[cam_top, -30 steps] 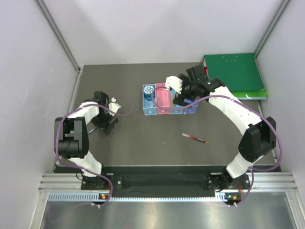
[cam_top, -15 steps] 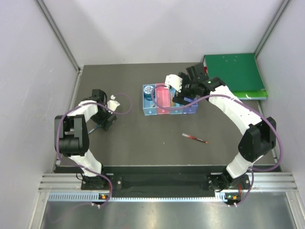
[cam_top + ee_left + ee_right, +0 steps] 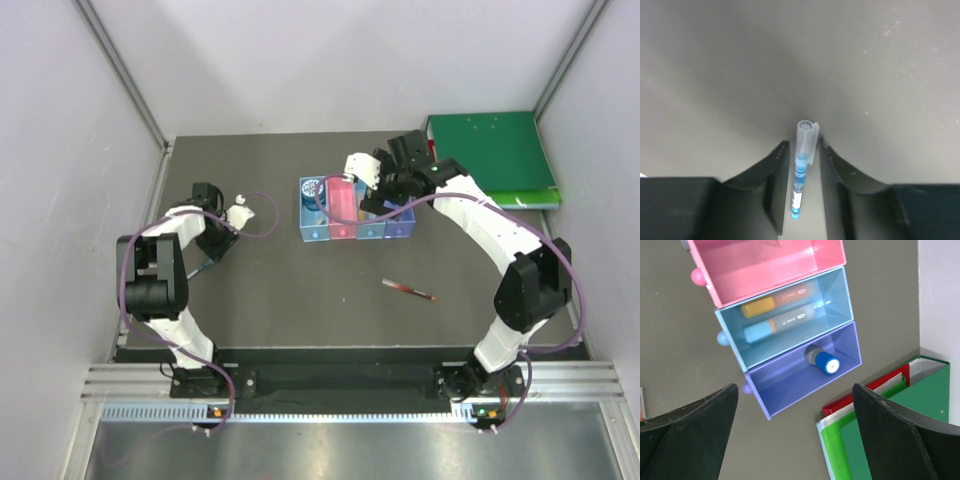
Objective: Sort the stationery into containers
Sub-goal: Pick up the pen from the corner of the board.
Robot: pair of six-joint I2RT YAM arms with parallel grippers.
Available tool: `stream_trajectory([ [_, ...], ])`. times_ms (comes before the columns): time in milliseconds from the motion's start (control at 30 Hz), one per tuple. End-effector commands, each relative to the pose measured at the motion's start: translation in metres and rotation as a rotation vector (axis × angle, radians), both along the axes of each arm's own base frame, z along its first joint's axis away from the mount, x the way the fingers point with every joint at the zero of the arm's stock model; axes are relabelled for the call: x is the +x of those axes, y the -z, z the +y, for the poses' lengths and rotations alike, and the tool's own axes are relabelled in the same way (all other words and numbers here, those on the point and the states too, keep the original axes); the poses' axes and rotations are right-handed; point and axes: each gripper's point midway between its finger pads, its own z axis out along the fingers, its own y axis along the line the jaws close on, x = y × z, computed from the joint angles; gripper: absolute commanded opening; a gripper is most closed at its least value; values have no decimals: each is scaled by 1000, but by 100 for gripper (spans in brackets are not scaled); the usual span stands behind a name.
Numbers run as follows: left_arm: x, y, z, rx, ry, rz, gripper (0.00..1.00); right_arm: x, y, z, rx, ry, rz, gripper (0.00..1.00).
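A blue pen [image 3: 801, 170] lies on the dark table between the fingers of my left gripper [image 3: 804, 142], whose jaws have closed in against its clear cap. From above, that gripper [image 3: 207, 250] is at the table's left. The containers stand in a row: blue tray [image 3: 313, 232] holding a dark-blue tape roll [image 3: 311, 189], pink tray [image 3: 765, 262], light blue tray [image 3: 837, 300] with two markers [image 3: 780, 324], and purple tray [image 3: 785, 382] with a blue-capped bottle [image 3: 823, 361]. My right gripper [image 3: 795, 432] hangs open and empty above them. A red pen [image 3: 408, 290] lies alone.
A large green binder [image 3: 495, 155] lies at the back right corner, close to the purple tray. Grey walls with metal rails close in the table on three sides.
My left gripper's jaws have closed from wide open onto the blue pen. The right gripper has drawn back a little over the trays and stays open.
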Motion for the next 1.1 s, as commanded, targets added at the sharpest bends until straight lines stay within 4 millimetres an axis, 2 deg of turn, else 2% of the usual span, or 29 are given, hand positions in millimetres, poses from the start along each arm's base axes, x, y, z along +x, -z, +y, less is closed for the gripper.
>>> stream_trajectory([
  [0, -11, 32, 7, -17, 10, 60, 27, 24, -35, -3, 51, 44, -99, 95],
  [67, -11, 31, 9, -20, 6, 60, 21, 27, -37, -6, 52, 53, -109, 96],
  [100, -14, 32, 9, -19, 4, 69, 14, 29, -38, -8, 50, 60, -113, 96],
  [200, -14, 28, 9, -24, -3, 74, 1, 33, -41, -11, 51, 72, -128, 96],
  [300, -4, 14, 8, -38, -24, 46, 0, 37, -42, -16, 50, 87, -136, 96],
  [400, 14, -9, 1, -88, -69, 14, 0, 41, -42, -24, 43, 111, -140, 96],
  [433, 26, -26, -5, -127, -92, -12, 0, 42, -43, -28, 47, 128, -148, 96],
  [500, 38, -44, -11, -164, -116, -35, 0, 47, -42, -36, 48, 152, -150, 96],
  [533, 50, -64, -17, -209, -136, -65, 0, 47, -40, -38, 50, 167, -147, 96],
  [600, 61, -80, -24, -256, -142, -91, 0, 51, -40, -45, 54, 194, -152, 96],
  [633, 74, -100, -29, -288, -148, -135, 0, 51, -39, -48, 51, 210, -151, 96],
  [700, 81, -115, -34, -321, -165, -150, 0, 52, -37, -52, 54, 228, -149, 96],
  [733, 91, -130, -37, -333, -163, -187, 0, 51, -37, -54, 53, 232, -150, 96],
  [933, 105, -163, -50, -395, -167, -252, 0, 49, -37, -62, 54, 256, -159, 96],
  [1067, 114, -186, -72, -490, -167, -301, 0, 47, -34, -64, 49, 263, -156, 96],
])
